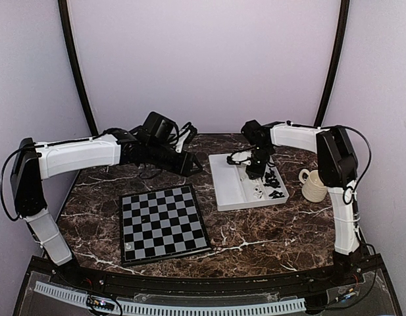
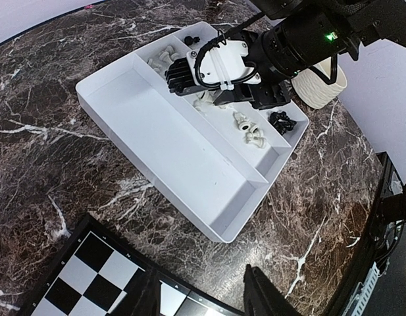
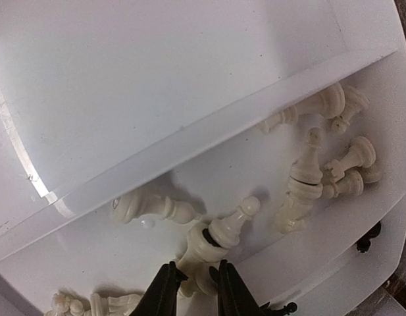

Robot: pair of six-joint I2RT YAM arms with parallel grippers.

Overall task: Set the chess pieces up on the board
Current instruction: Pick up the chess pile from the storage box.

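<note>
Right wrist view: right gripper point(image 3: 197, 268) pinches a white piece point(image 3: 216, 238) lying in the tray's point(image 3: 156, 72) narrow compartment — left gripper point(image 2: 203, 284) fingers spread, empty, by the board's point(image 1: 163, 224) far corner.

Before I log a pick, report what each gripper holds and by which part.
The left gripper holds nothing. The right gripper brackets the base end of a white chess piece lying in the tray; whether it is gripped cannot be told.
</note>
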